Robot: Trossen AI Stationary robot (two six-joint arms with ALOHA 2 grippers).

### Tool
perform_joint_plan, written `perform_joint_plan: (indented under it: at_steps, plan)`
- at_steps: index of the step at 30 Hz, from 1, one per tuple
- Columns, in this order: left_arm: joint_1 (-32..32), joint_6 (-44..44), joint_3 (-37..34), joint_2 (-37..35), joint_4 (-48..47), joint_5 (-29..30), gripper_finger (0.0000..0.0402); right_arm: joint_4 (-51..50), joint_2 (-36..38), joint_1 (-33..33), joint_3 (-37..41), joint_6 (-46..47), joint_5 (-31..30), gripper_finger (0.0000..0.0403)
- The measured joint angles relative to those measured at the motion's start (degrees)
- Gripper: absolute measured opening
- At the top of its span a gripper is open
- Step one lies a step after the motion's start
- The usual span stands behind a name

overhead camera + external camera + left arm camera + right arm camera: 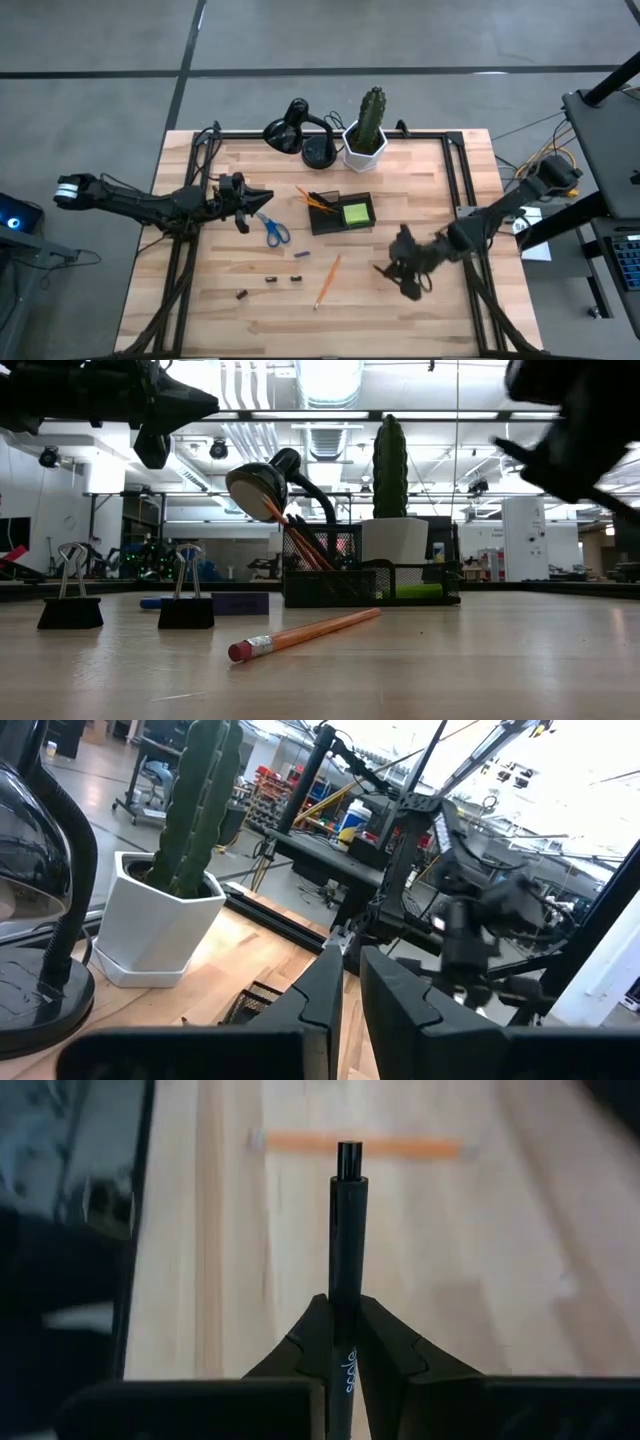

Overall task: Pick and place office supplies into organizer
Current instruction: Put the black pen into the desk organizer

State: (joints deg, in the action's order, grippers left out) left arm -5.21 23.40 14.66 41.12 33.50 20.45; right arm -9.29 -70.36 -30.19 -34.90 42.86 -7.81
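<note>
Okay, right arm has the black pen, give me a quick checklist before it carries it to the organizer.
1. Right gripper shut on the black pen: ok.
2. Pen lifted off the table: ok.
3. Organizer upright, with room beside the pencils: ok.
4. Left gripper out of the path: ok; it hovers shut just left of the organizer.
5. Loose pencil below the path: ok.

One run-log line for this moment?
right claw: shut on black pen, above table | left claw: shut, empty, near scissors | organizer: pencils, sticky pad inside
</note>
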Motion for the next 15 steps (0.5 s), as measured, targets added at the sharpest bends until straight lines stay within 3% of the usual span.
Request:
perform_joint_plan:
  at_steps: [9,15]
  plan:
    - [0.0,0.1,0.0,0.0,0.1,0.0,0.0024,26.8,0.8,11.3,7.3,-6.0,-1.0,0.0015]
    - [0.0,0.2,0.0,0.0,0.1,0.0,0.0024,33.6,0.4,17.0,9.3,-9.1,-1.7,0.0015]
